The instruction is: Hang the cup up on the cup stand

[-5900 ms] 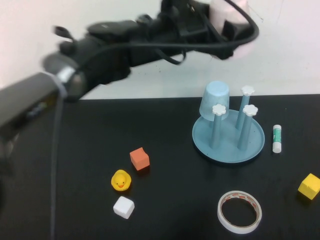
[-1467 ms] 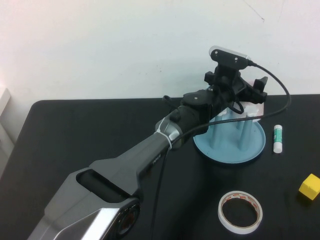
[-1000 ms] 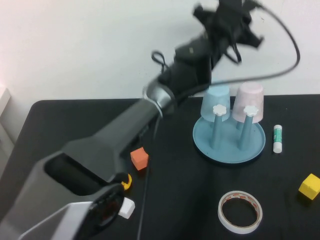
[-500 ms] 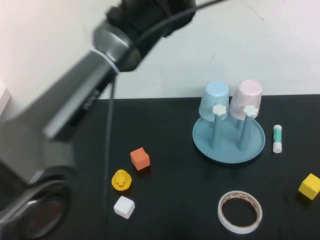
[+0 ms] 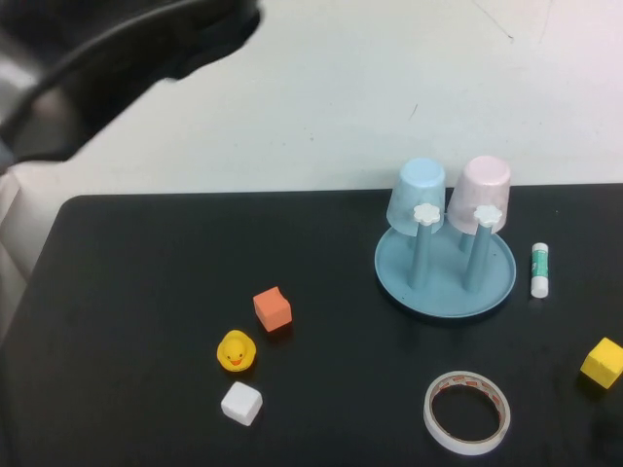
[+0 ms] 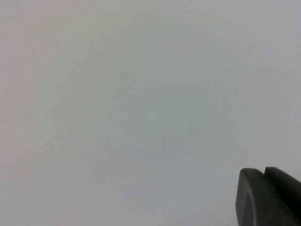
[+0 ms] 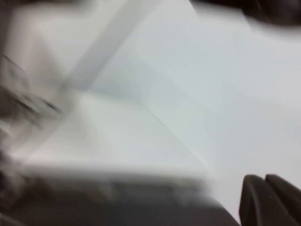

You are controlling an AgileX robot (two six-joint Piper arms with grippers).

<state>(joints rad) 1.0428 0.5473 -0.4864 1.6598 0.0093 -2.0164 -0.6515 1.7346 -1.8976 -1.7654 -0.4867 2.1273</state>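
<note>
The pale pink cup (image 5: 484, 191) hangs upside down on a rear peg of the cup stand (image 5: 445, 282), a light blue round tray with upright pegs and white flower caps. A light blue cup (image 5: 420, 195) hangs upside down on the peg beside it. My left arm (image 5: 127, 44) is a dark blur at the top left of the high view, far from the stand. My left gripper (image 6: 263, 172) faces the bare white wall, its jaws together and empty. My right gripper (image 7: 264, 178) is out of the high view, jaws together and empty.
On the black table lie an orange cube (image 5: 272, 309), a yellow duck (image 5: 235, 351), a white cube (image 5: 240, 403), a tape roll (image 5: 466, 412), a glue stick (image 5: 539, 269) and a yellow cube (image 5: 602, 362). A white wall stands behind.
The left gripper set the pink cup on the peg and let go. The arm then swung up and away to the left; the cup stays on the stand.
</note>
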